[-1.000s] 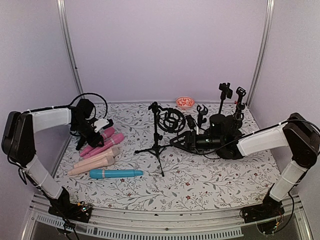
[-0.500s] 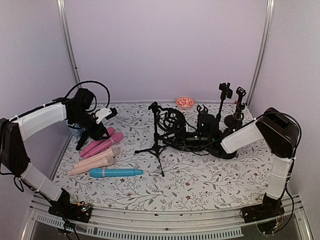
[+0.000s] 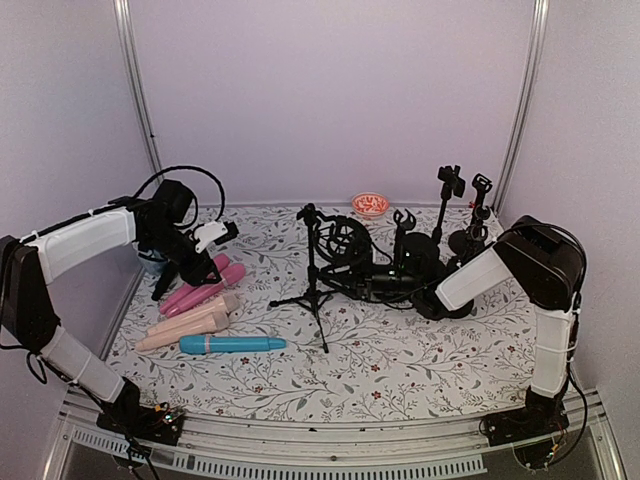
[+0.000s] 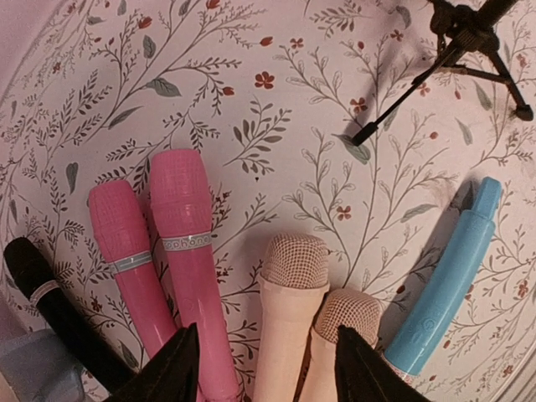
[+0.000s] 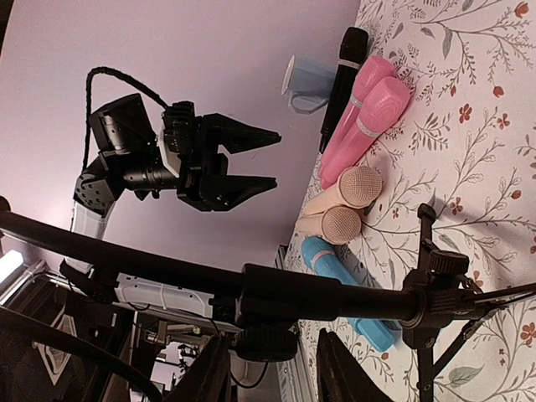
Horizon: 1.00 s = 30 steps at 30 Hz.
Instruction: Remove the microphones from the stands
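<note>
Right tool (image 5: 272, 358): fingers part-way apart, set at the stand's upright pole. I cannot tell whether they press on it yet.
Mic (image 5: 327, 300): black, lying loose beside the pink mics near the left edge, with none to be seen in the stand.
Clip (image 5: 435, 276): holds no mic at the top of the pole.
Stand (image 3: 316, 268): thin tripod, upright, mid-surface, with a shock mount (image 3: 345, 240) just beside it.
Left tool (image 4: 265, 345): jaws part-way open and empty, hovering above the loose mics near the left edge, well apart from the stand.
Pink mics (image 4: 180, 243): two, side by side by the left edge, with the cream mics (image 4: 293, 268) next to them and the blue mic (image 4: 452, 268) nearest the near edge.
Spare stands (image 3: 452, 185): far right corner.
Handling: the mic looks rigid, smooth-bodied and moderately heavy. It is likely to slide in a loose pinch, and it won't flex.
Hold: across the barrel, a little back from one end.
Risk: the tripod looks light. A sideways tug could tip it or drag it, and nothing is bracing it.
</note>
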Available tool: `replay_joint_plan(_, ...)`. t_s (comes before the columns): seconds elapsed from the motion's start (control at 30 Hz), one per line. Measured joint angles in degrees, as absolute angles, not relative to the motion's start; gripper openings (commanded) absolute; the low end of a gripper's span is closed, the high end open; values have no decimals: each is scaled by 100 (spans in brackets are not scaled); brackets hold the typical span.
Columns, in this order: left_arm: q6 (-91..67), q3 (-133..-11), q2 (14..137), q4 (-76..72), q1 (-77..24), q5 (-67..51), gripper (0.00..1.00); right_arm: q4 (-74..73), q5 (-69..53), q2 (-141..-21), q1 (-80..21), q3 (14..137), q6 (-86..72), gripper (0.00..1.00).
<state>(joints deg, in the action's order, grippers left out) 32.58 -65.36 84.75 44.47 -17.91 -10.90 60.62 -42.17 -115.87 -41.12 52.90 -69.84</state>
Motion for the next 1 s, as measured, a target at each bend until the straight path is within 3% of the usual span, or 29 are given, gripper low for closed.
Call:
replay_joint_plan(0.57,3249,-6466,8475,4440,-1826,-932,57,6316,-4357,-11695,-4082,5417,-7347,37)
replay_joint_plan(0.83,3159,-6442,8477,4427,-1839,-829,57,5966,-4390,-11673,-4080,5500,-7166,15)
replay_joint_plan(1.0,3168,-6298,8475,4427,-1850,-799,57,5583,-4296,-11515,-4084,5502,-6943,9)
